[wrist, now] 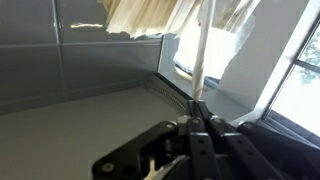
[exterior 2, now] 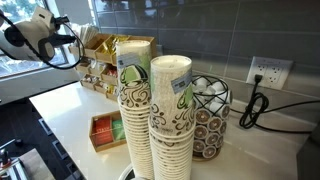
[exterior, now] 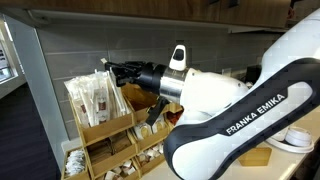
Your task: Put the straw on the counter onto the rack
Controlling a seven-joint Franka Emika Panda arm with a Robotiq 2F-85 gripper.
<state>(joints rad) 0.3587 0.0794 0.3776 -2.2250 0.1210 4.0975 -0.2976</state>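
In the wrist view my gripper (wrist: 197, 108) is shut on a thin white paper-wrapped straw (wrist: 201, 50). The straw stands up from the fingertips toward a bundle of wrapped straws at the top edge. In both exterior views the gripper (exterior: 116, 72) (exterior 2: 76, 45) hovers at the top of the wooden tiered rack (exterior: 100, 125) (exterior 2: 100, 68), level with its upper bins. The rack holds wrapped straws and packets. It stands on the pale counter (exterior 2: 75, 108) against the grey tiled wall. The straw's white tip shows past the fingertips in the first exterior view.
Two tall stacks of paper cups (exterior 2: 150, 115) stand in front. A wire basket of pods (exterior 2: 211, 115), a small low wooden tray with packets (exterior 2: 105, 131) and a wall outlet with a cable (exterior 2: 266, 72) lie to the side. A window (wrist: 290, 70) is beyond the rack.
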